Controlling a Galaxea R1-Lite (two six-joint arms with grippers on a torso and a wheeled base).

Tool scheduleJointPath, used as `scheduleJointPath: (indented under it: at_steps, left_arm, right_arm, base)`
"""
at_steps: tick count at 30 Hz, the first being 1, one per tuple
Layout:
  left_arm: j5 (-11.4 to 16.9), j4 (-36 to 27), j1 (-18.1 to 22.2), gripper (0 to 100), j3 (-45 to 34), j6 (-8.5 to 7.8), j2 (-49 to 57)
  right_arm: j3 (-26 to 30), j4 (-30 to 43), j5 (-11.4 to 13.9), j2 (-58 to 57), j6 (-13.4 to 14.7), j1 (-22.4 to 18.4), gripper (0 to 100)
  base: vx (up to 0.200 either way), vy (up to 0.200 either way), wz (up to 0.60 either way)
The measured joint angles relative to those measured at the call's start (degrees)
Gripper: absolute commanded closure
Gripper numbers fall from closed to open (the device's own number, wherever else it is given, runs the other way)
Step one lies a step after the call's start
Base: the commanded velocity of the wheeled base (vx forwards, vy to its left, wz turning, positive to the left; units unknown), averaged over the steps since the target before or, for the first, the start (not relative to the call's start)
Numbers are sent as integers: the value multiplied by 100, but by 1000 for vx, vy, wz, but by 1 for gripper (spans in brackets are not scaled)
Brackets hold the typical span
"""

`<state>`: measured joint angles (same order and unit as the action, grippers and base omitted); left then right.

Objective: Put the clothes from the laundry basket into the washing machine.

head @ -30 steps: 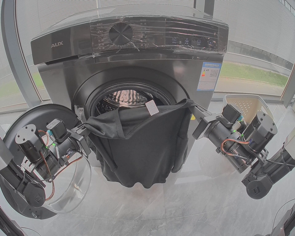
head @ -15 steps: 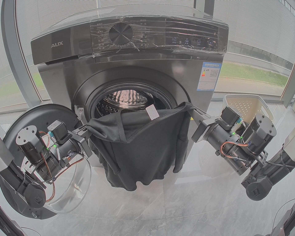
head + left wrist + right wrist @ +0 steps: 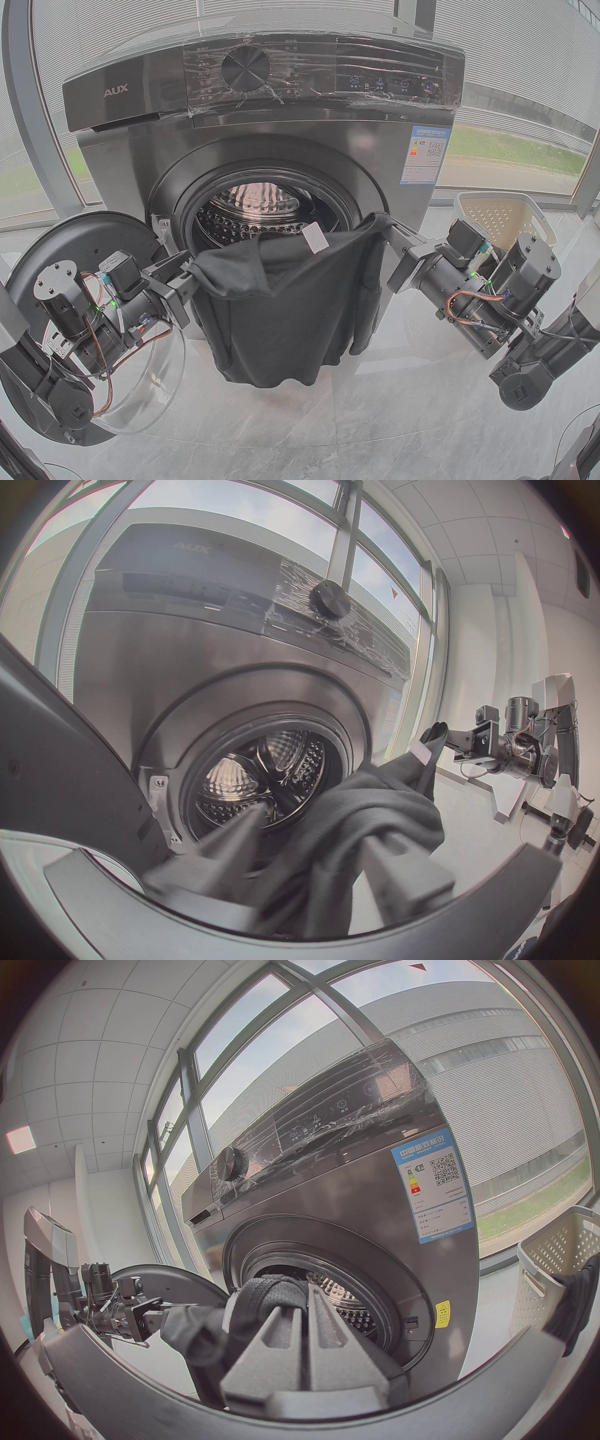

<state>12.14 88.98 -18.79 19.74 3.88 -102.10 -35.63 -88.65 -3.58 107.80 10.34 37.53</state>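
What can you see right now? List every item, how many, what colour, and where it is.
washing machine: one, dark silver, straight ahead
door: one, black rim with clear bowl, swung open on the machine's left
black T-shirt: one, black with a white tag, stretched in front of the drum opening, hanging down
laundry basket: one, cream, on the floor right of the machine
dark garment: one, black, draped over the basket's rim
label: one, blue and white, machine's front, upper right
floor: grey marbled tiles
left gripper: one, dark grey, fingers apart, shirt's left end bunched between them
right gripper: one, dark grey, closed on the shirt's right end
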Motion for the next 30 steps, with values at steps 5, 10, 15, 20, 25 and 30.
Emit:
scheduleJointPath:
  at_steps: [5, 10, 15, 20, 25, 30]
  left_arm:
    - [4, 2, -255, 0, -172, -22, -52]
    - [-21, -2, -555, 0, -213, -76, -344]
    - [-21, 2, -679, 0, 13, -79, -651]
    - [-27, 2, -802, 0, 295, -77, -1017]
    - [-46, -2, -968, 0, 630, -77, -1432]
    - [-43, 0, -1087, 0, 942, -57, -1803]
  right_arm:
    - [-41, 7, 6, 2, -2, 188, 100]
    - [-267, 99, 41, 60, 79, 435, 100]
    - [-502, 286, 59, 221, 104, 529, 100]
    - [-642, 468, 61, 286, 105, 555, 100]
    - [-703, 517, 59, 308, 105, 581, 100]
    - [-711, 523, 57, 313, 107, 669, 100]
  base:
    - [0, 0, 0]
    - [0, 0, 0]
    - [0, 0, 0]
    - [0, 0, 0]
    - [0, 0, 0]
    - [0, 0, 0]
